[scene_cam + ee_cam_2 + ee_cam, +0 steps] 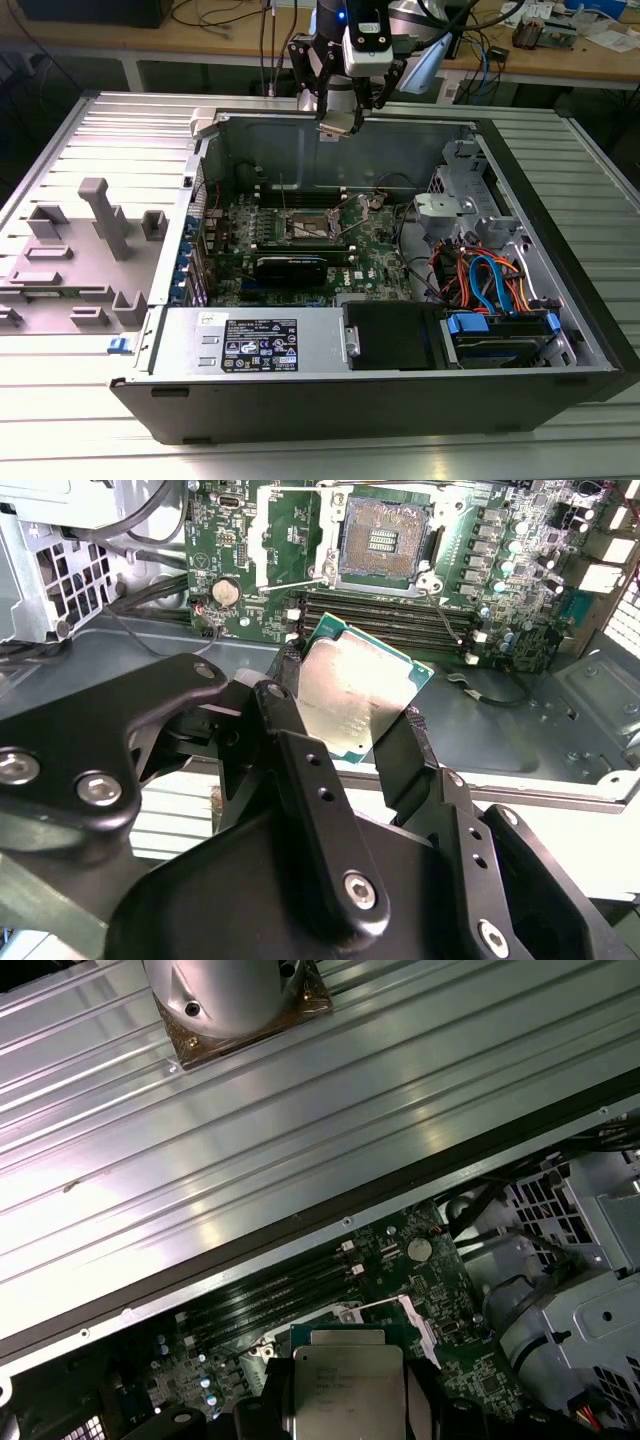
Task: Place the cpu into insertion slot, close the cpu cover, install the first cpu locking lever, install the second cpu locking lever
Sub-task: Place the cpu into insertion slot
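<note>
hand point(348, 718) grips cpu point(352, 690) | ribbed metal table point(60, 420) | wooden bench point(600, 62) behind, probably

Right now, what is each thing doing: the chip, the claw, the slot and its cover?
cpu, held in the air by the claw, not yet in the slot.
claw, shut on the cpu's edges.
insertion slot, uncovered and empty.
cpu cover, swung open beside the slot.
computer case, side open, insides showing.
</note>
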Available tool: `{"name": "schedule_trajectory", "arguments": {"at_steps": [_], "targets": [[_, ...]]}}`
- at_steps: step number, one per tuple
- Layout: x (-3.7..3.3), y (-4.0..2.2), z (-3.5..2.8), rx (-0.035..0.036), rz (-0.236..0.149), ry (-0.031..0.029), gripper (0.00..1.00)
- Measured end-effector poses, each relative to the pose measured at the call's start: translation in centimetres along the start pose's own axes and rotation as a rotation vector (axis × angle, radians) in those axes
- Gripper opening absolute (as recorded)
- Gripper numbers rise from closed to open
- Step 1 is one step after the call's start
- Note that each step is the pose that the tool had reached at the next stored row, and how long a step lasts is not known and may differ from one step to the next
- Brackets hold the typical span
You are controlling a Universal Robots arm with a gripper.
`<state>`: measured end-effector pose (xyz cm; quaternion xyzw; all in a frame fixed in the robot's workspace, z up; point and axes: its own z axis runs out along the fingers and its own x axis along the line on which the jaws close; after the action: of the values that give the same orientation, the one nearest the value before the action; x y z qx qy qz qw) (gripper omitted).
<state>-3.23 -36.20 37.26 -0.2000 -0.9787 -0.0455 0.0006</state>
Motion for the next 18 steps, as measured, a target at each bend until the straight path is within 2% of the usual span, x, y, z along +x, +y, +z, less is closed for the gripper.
{"name": "schedule_trajectory", "arguments": {"at_steps": [10,18], "targets": [[0.00,0.00,0.00,-0.0001,0.005,-0.0004,0.54],[0.00,0.00,0.00,-0.0007,0.038,-0.0034,0.54]]}}
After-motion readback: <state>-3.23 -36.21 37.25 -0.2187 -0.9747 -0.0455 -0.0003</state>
